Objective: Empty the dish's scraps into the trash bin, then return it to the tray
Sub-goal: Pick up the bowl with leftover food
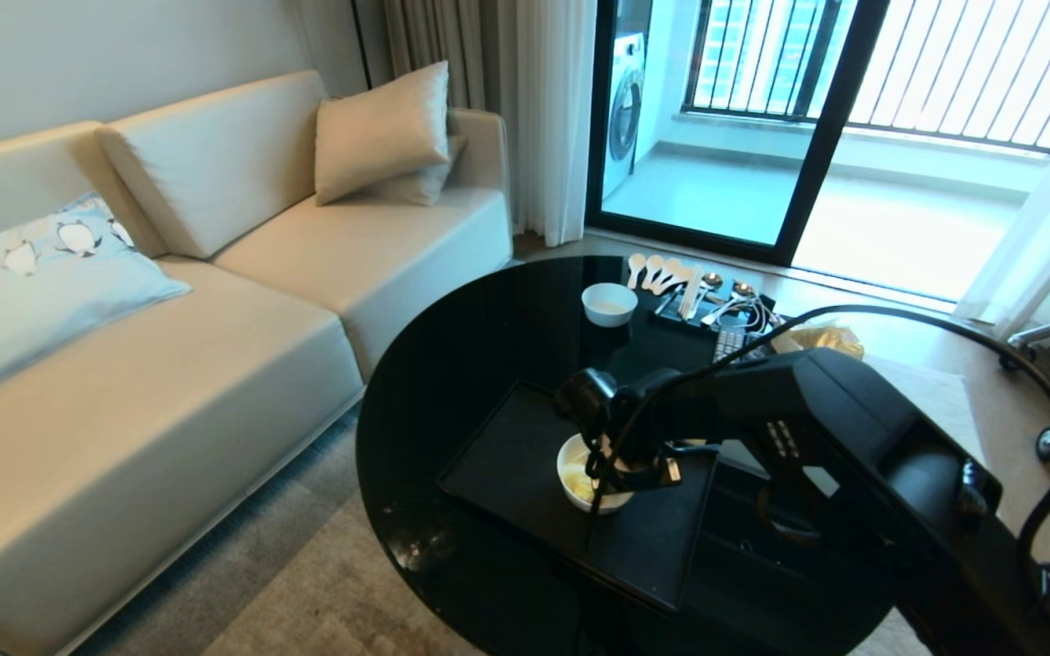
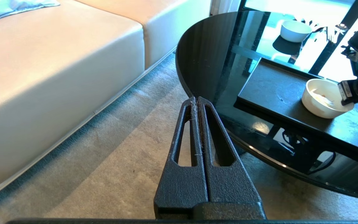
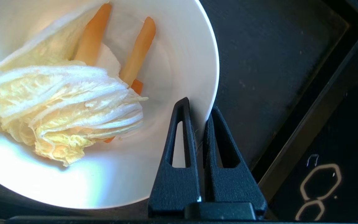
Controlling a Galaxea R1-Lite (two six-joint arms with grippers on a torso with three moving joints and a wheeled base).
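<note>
right gripper (image 3: 199,116): clamped on dish (image 3: 172,62) rim, one finger inside, one outside | dish: on tray (image 3: 259,62) | scraps (image 3: 67,109): probably cabbage and carrot, inside beside inner finger | left gripper (image 2: 196,101): closed, empty, off table (image 2: 210,46) edge

Strong daylight enters through the balcony door (image 1: 808,118), leaving the room interior dimmer. The glossy black table (image 2: 204,53) mirrors the door as bright glare. In the right wrist view the dish (image 3: 179,77) is overexposed along one side.
</note>
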